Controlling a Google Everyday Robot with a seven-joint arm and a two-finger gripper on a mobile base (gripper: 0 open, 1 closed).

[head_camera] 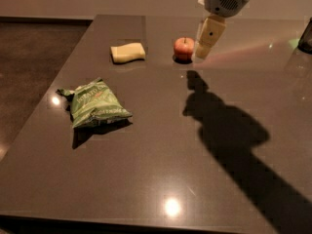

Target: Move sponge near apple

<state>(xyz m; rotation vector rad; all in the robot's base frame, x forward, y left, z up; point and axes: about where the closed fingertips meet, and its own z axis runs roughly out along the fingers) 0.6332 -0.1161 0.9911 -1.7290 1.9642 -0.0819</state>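
The claw [201,52] hangs just right of the apple [184,48], its tip well above the fruit's height; whether it is spread or pressed together cannot be told. The sponge [128,52] lies left of the apple, apart from it, with open desk [161,150] between them. A green chip bag [95,104] sits well forward and left of the apple, nearer the desk's left edge. The apple stands toward the far edge.

A green chip bag [96,103] lies at the left on the dark tabletop [161,179]. A dark object [306,35] stands right of the hand [201,52], which is raised over the far side.
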